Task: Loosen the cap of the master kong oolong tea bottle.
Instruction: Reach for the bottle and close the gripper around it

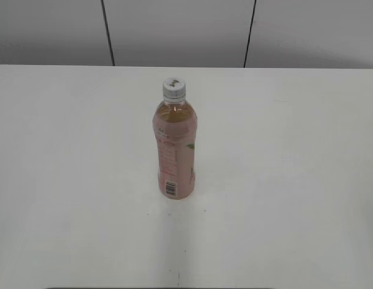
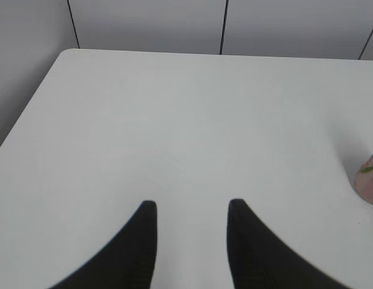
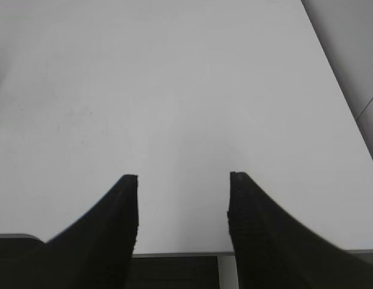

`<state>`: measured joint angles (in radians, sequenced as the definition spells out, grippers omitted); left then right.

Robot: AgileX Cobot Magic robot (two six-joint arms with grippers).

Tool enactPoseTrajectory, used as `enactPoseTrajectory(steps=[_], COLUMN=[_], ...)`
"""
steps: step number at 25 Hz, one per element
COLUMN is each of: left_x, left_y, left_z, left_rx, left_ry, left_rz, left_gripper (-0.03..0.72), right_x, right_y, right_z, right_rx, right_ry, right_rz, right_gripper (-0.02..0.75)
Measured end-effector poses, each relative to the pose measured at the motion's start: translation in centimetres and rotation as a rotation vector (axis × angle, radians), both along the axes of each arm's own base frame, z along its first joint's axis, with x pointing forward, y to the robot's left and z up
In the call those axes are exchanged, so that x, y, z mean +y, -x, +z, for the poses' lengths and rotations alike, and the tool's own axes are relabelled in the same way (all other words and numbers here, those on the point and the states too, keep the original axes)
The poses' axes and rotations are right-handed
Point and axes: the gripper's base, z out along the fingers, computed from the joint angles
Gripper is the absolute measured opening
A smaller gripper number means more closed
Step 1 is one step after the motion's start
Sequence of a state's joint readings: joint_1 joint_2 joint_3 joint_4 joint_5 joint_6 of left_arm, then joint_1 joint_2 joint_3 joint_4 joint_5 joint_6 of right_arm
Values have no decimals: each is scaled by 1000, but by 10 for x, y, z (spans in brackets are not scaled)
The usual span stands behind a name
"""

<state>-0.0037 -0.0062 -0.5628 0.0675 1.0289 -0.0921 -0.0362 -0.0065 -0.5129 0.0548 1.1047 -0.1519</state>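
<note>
The master kong oolong tea bottle (image 1: 175, 153) stands upright at the middle of the white table (image 1: 66, 180), with its pink label and amber tea showing. The white ribbed cap (image 1: 174, 89) sits on its neck. A sliver of the bottle's base shows at the right edge of the left wrist view (image 2: 370, 179). My left gripper (image 2: 191, 205) is open and empty over bare table, well left of the bottle. My right gripper (image 3: 183, 176) is open and empty above the table's near edge. Neither gripper shows in the exterior view.
A grey panelled wall (image 1: 186, 30) runs behind the table's far edge. The table's front edge (image 3: 174, 253) lies just under the right gripper. The table's right edge (image 3: 337, 90) shows in the right wrist view.
</note>
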Motion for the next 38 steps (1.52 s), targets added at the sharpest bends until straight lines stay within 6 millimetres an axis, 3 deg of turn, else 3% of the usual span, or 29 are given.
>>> enactPoseTrajectory(steps=[38], left_x=[0], left_y=[0], left_z=[0], left_rx=[0], left_ry=[1], left_rz=[0], left_gripper=[241], right_x=[0], right_y=[0], right_z=[0], right_rx=[0], right_ry=[0], right_rz=[0], right_gripper=[372])
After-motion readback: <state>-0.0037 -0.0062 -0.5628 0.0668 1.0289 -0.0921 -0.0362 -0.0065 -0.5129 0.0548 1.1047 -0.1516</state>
